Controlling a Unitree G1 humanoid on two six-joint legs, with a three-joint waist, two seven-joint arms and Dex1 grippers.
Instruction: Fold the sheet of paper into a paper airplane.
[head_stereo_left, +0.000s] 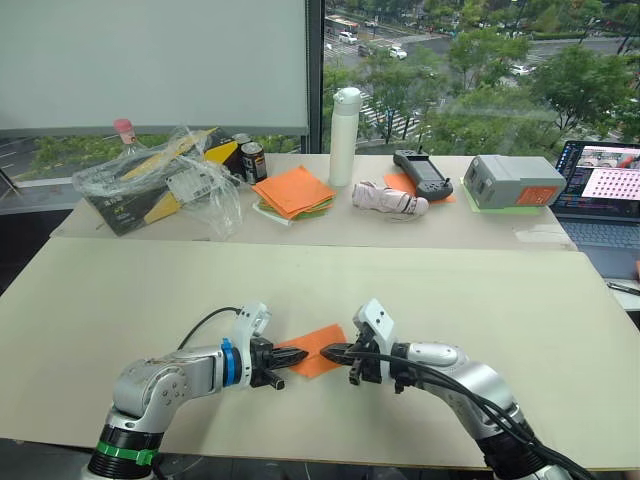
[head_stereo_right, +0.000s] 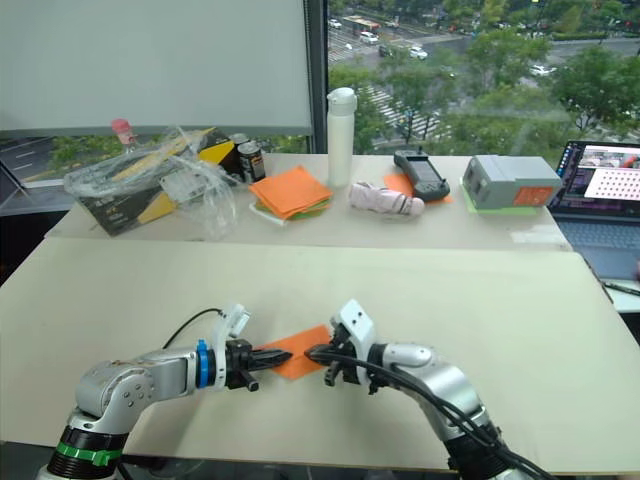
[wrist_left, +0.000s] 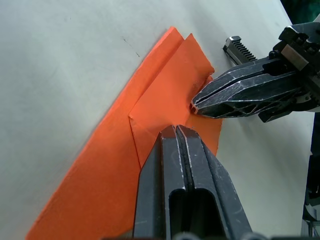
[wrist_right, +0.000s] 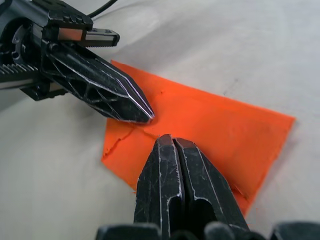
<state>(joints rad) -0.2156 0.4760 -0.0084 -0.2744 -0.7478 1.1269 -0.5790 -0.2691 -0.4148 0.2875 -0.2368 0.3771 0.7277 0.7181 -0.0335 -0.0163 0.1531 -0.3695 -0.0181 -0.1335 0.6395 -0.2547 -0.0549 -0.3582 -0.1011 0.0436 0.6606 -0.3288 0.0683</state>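
Note:
The sheet of paper (head_stereo_left: 318, 350) is bright orange and lies flat on the near table, folded into a narrow, layered piece with creases and slanted ends. My left gripper (head_stereo_left: 300, 354) comes in from the left, shut, its tip resting on the paper's left part. My right gripper (head_stereo_left: 328, 351) comes from the right, also shut, tip down on the paper. The two tips almost meet over a crease. The left wrist view has the folded flaps (wrist_left: 165, 100) under both tips. In the right wrist view the paper (wrist_right: 220, 125) spreads beyond my right fingertips (wrist_right: 172, 142).
On the back table are a stack of orange and green sheets (head_stereo_left: 293, 190), a white bottle (head_stereo_left: 344, 122), a plastic-wrapped box (head_stereo_left: 165, 180), a can (head_stereo_left: 253, 160), a controller (head_stereo_left: 422, 172), a grey box (head_stereo_left: 513, 181) and a laptop (head_stereo_left: 605, 190).

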